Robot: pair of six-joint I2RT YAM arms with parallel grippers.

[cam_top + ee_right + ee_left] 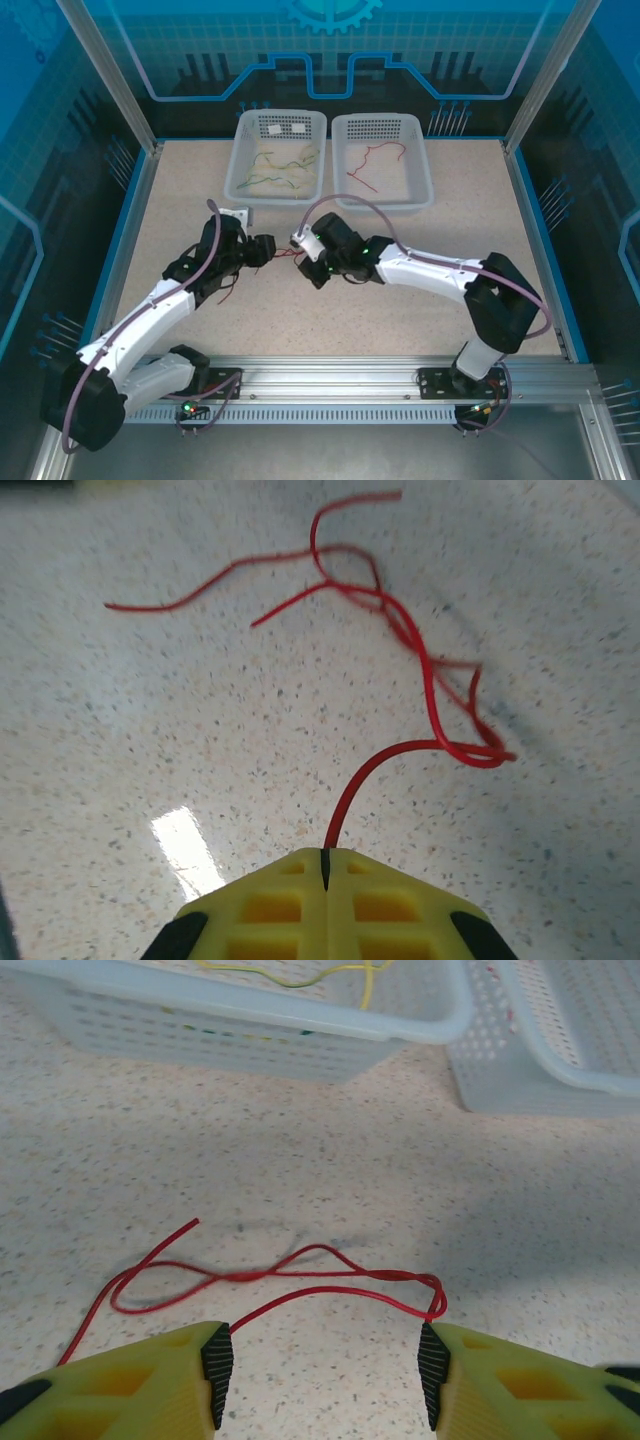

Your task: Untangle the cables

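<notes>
A tangle of red cables (pixel 300 1278) lies on the speckled table between my two grippers (pixel 285 256). My left gripper (pixel 325 1360) is open just short of it. One strand runs from beside the left pad (pixel 217 1360) to the tip of the right pad (pixel 434 1365), and nothing is clamped. My right gripper (pixel 323 858) is shut on the end of a red cable (pixel 400 750), which rises from the closed fingertips and curls into the twisted bunch beyond. From above, the left gripper (pixel 268 250) and right gripper (pixel 300 243) face each other closely.
Two white baskets stand at the back. The left basket (pixel 240 170) holds yellow-green cables (pixel 280 165), and the right basket (pixel 425 170) holds a red cable (pixel 380 160). Blue walls and metal posts ring the table. A loose red strand (pixel 232 290) trails under the left arm.
</notes>
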